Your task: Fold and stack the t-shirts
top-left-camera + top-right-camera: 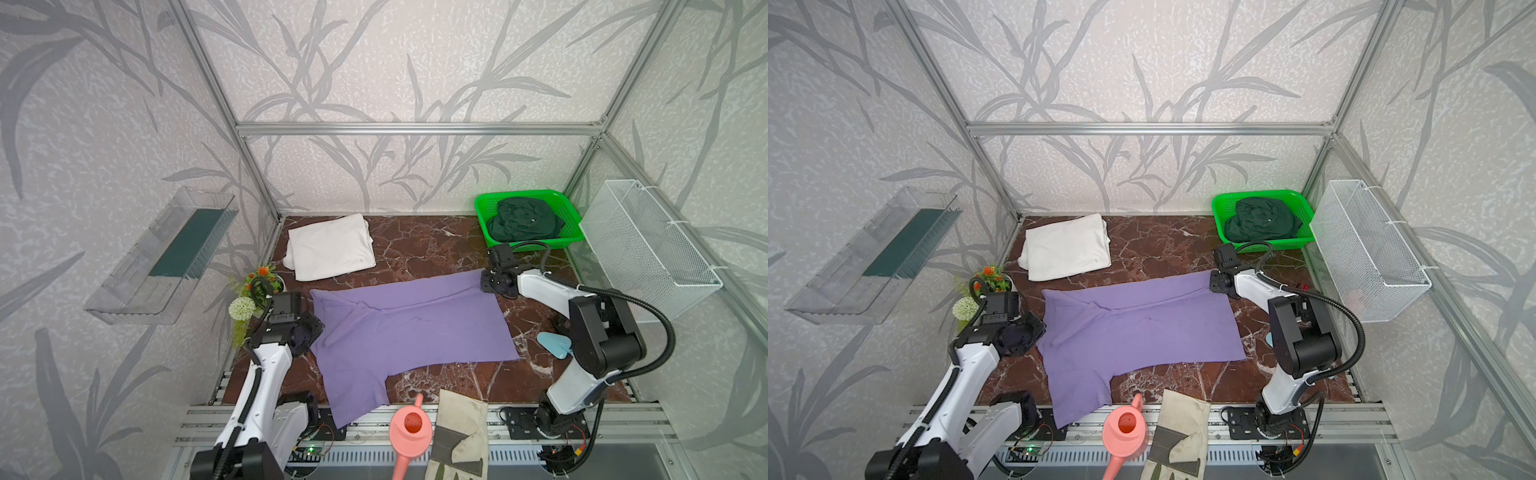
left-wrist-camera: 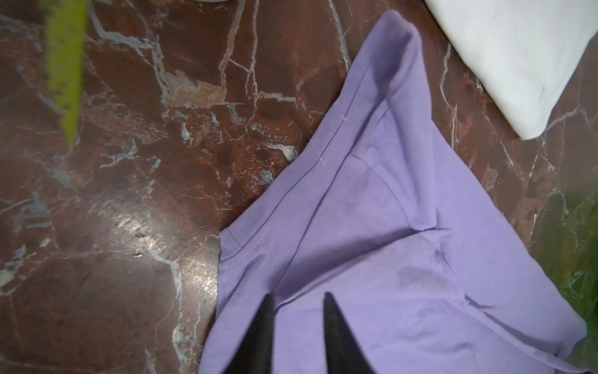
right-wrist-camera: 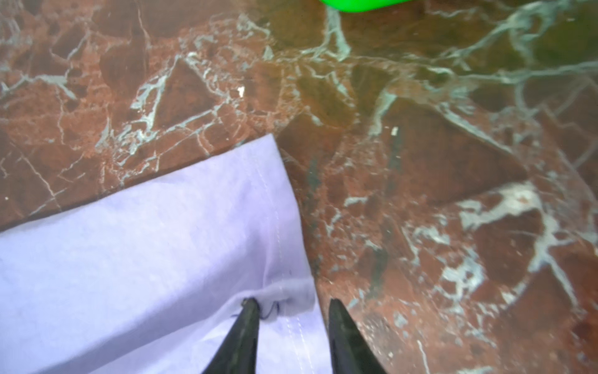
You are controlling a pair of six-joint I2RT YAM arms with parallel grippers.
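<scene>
Lavender cotton t-shirt (image 1: 407,324), spread mid-table on the marble top (image 1: 436,249): soft, light and limp, likely best pinched at hem corners or seams. Left gripper (image 2: 299,299) and right gripper (image 3: 293,302) sit over its opposite ends, jaws partly open, gripping nothing.

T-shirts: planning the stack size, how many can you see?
3. The purple t-shirt lies spread in the middle, the white t-shirt folded at back left, the dark green t-shirt bunched in the green basket; more could hide beneath it.

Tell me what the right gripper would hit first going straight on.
Probably the purple shirt, at its hem just past the right gripper; the table lies under it. Depth is unclear.
</scene>
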